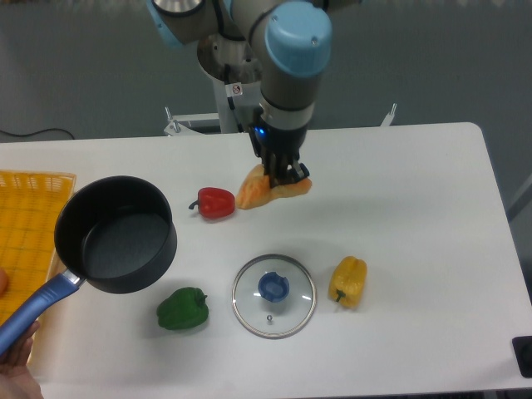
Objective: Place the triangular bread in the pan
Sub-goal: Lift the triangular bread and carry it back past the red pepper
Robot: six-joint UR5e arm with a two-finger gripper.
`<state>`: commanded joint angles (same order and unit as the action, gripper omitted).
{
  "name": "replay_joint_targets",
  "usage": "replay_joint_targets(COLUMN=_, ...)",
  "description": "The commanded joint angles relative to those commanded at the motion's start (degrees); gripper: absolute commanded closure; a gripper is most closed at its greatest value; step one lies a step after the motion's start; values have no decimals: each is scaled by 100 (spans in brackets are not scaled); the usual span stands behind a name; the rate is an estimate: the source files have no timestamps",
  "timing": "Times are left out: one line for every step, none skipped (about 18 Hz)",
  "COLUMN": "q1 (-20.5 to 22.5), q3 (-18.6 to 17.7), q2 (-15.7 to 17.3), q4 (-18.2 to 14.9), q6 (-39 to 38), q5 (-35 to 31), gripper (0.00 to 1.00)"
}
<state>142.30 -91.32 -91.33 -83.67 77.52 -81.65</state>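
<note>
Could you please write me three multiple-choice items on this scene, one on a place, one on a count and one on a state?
1. What lies nearest the glass lid?
A. the yellow pepper
B. the yellow tray
C. the red pepper

2. How many peppers are on the table?
A. one
B. three
C. five

3. What is the claw doing?
A. hanging open and empty
B. resting inside the pan
C. gripping the triangular bread

Answers:
1. A, the yellow pepper sits just to the lid's right.
2. B, one red, one yellow and one green pepper show.
3. C, its fingers close on the bread beside the red pepper; the pan is empty.
</note>
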Motion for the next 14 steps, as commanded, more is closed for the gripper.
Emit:
replay_joint_targets(q1=-26, q3=0, q2=123, q4=-61, q6=-52, q5=17, gripper=79)
replay_joint_targets(q1=-61, q3=17, q2=228, q4=-114, q6=-105, q5=44, gripper=79)
replay_joint_targets(q1=-88, q3=26, q2=334, q4=-141, q6=-149, q5=87, gripper=79)
replay_joint_targets(q1=-97, q3=26, q2=457, q4=-167, q6=-202, q5=97, gripper=79)
replay_joint_targets(q1=-97, q3=26, q2=536, q4=-176, q6=-263, q5=105, gripper=79)
replay_joint_targets(q1=-114, q3=26, q2=615, q4=-176, q6=-333, q5=105, gripper=79)
replay_joint_targets(q1=-140, q3=26, q2=686, q4=-176, q6=-439, q5=132, gripper=79)
replay_joint_targets(q1=-158, q3=35, q2=721, q4=-176, q6=-527, q5=210, gripper=79)
replay_joint_targets(q1=-202, q3=44, q2=800, q4=-176, q6=-632, q5=289, gripper=79)
replay_joint_targets(q1=-246, q3=61, q2=870, q4=-176, q6=-781, q5=299, gripper=79)
replay_joint_targets(q1=-290, q3=96, q2=880, q4=-176, q6=-965, q5=299, gripper=79)
replay_joint_targets(q1=-395, q3=97, q2=880, q4=-176, q6=-1132, q5=299, gripper=79)
replay_joint_targets(q1=-456, q3=105, q2=871, q4=-159, q6=-1299, q5=308, gripper=79)
replay_joint_targets(q1=-501, q3=123, q2=862, q4=-167, q6=-1397, q5=316, gripper=79)
